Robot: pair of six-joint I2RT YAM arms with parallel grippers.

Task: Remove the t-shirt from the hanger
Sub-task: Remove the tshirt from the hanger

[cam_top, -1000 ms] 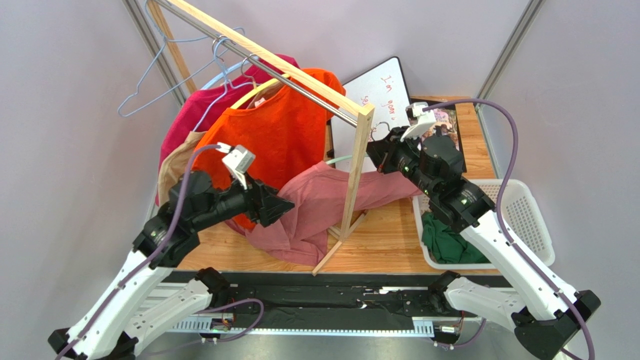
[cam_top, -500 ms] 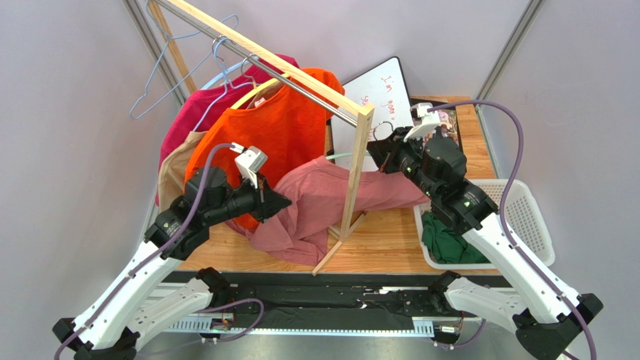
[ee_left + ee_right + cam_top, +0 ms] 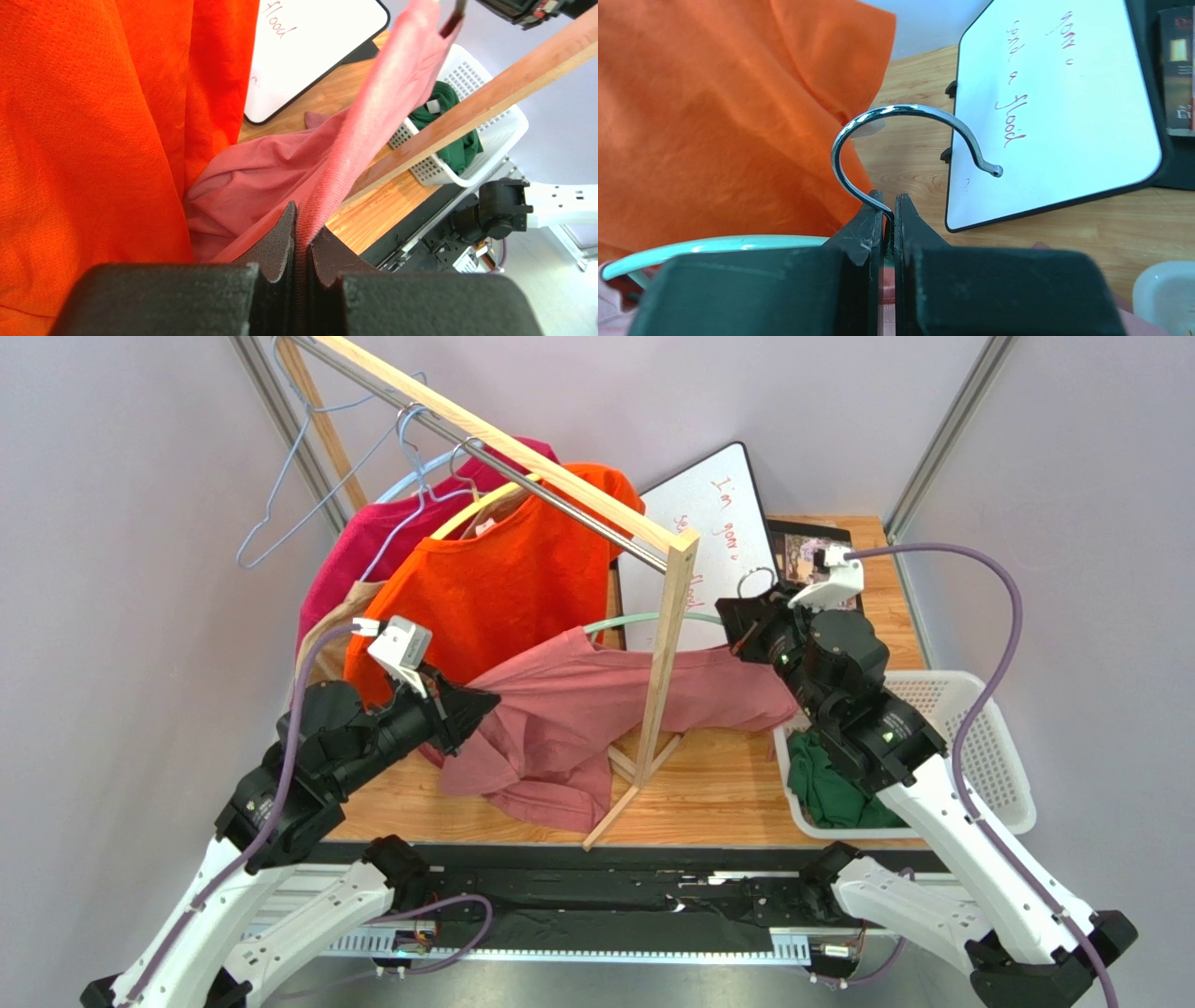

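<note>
A pink t-shirt (image 3: 589, 714) hangs stretched between my two grippers, still draped over a mint-green hanger (image 3: 638, 620) with a metal hook. My left gripper (image 3: 470, 711) is shut on the shirt's ribbed edge at its left end; in the left wrist view the pink t-shirt (image 3: 379, 105) runs taut away from the left gripper (image 3: 302, 224). My right gripper (image 3: 744, 633) is shut on the hanger at the base of its hook. The right wrist view shows the hook (image 3: 906, 112) rising from the right gripper (image 3: 889, 210) and the hanger's green arm (image 3: 703, 248) going left.
The wooden rack's post (image 3: 659, 672) stands in front of the stretched shirt, under its rail (image 3: 491, 448). An orange shirt (image 3: 519, 588) and a magenta one (image 3: 379, 546) hang there beside bare wire hangers (image 3: 295, 490). Behind lies a whiteboard (image 3: 716, 518); at right, a white basket (image 3: 968, 742) holding green cloth (image 3: 828, 784).
My left gripper shut on the pink t-shirt and drew back to the left. The right gripper carried the hanger to the right, so the shirt now hangs stretched between them.
</note>
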